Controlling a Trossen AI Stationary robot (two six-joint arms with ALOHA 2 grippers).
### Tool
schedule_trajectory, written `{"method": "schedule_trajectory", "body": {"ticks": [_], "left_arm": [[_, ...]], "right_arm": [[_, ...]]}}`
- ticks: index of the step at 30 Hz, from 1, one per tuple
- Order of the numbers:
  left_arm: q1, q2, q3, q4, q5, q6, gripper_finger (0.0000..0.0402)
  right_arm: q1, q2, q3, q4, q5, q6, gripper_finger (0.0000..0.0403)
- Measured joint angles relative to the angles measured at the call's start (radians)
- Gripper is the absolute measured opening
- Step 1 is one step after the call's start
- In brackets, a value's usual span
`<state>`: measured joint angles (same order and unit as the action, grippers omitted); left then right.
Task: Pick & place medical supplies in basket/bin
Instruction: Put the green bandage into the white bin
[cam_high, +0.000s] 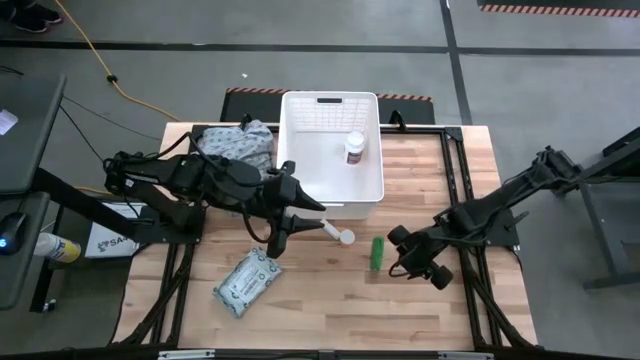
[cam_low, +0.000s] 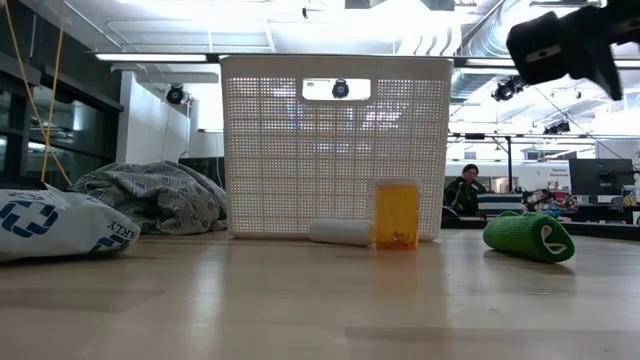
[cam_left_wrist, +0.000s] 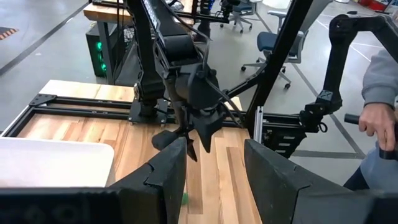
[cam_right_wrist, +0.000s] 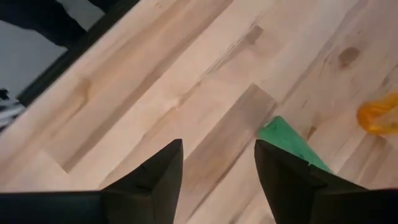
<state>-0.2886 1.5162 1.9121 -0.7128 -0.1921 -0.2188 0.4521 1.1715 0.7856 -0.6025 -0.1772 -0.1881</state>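
The white perforated bin (cam_high: 300, 175) stands at the table's far middle with a white pill bottle (cam_high: 355, 148) inside. In front of it are a white tube (cam_high: 333, 231), an orange pill bottle, a green rolled-up wrap (cam_high: 377, 252) and, nearer left, the pale green-white packet (cam_high: 248, 282). My left gripper (cam_high: 297, 224) is open and empty, in the air just left of the tube, pointing toward the table's right. My right gripper (cam_high: 412, 258) is open and empty just right of the green wrap (cam_right_wrist: 289, 146), pointing down at the table.
A grey-blue patterned cloth (cam_high: 238, 142) lies bunched against the bin's left side. Bare wood lies along the near edge and at the right. A person's hand and sleeve (cam_left_wrist: 380, 118) show beyond the table's right side, and another person sits far behind (cam_low: 465, 190).
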Motion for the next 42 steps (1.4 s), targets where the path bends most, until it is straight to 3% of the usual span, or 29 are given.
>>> {"method": "schedule_trajectory", "body": {"ticks": [13, 19, 29, 42], "left_arm": [[0.0, 0.0, 0.0, 0.005, 0.0, 0.0, 0.0195], [0.0, 0.0, 0.0, 0.005, -0.001, 0.0, 0.0195], [0.0, 0.0, 0.0, 0.002, -0.031, 0.001, 0.0195], [0.0, 0.0, 0.0, 0.001, -0.039, 0.001, 0.0195]], "right_arm": [[-0.117, 0.008, -0.06, 0.042, -0.011, -0.145, 0.0198], [-0.14, 0.008, -0.09, 0.062, 0.097, -0.204, 0.0198], [-0.149, 0.019, -0.117, 0.158, 0.126, -0.322, 0.0198], [-0.158, 0.25, -0.117, 0.277, 0.172, -0.426, 0.0197]]}}
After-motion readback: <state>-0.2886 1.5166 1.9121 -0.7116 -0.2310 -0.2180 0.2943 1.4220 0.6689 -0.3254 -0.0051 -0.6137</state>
